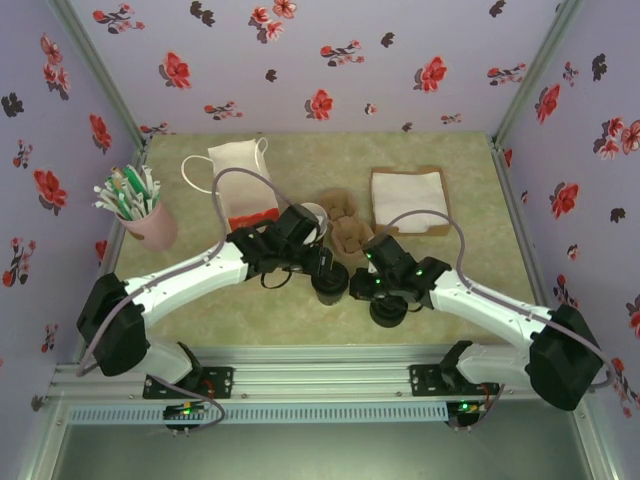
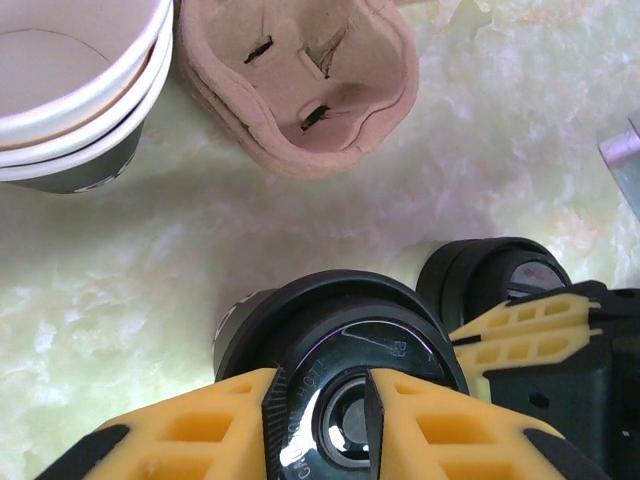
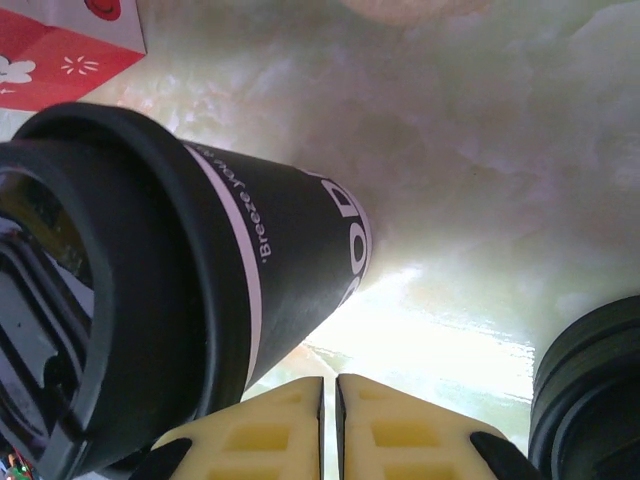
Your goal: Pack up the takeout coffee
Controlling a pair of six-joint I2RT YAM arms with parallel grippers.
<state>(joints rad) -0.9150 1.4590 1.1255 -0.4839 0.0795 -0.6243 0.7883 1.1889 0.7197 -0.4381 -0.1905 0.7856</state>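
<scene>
The takeout coffee (image 1: 330,285), a dark paper cup with a black lid, stands at the front middle of the table. My left gripper (image 1: 318,264) hangs right over it. In the left wrist view its yellow fingers (image 2: 200,430) sit on top of the lid (image 2: 360,320), a narrow gap apart, with only the lid's centre showing between them. My right gripper (image 1: 385,290) is just right of the cup. In the right wrist view that gripper (image 3: 329,385) is shut with nothing held, low over the table beside the cup's dark side (image 3: 270,250).
A stack of black lids (image 1: 388,312) lies under the right gripper. Behind the coffee are a brown pulp cup carrier (image 1: 345,230) and a stack of lidless cups (image 2: 70,90). A white and red bag (image 1: 240,185), a napkin pile (image 1: 408,200) and a pink cup of stirrers (image 1: 140,210) stand further back.
</scene>
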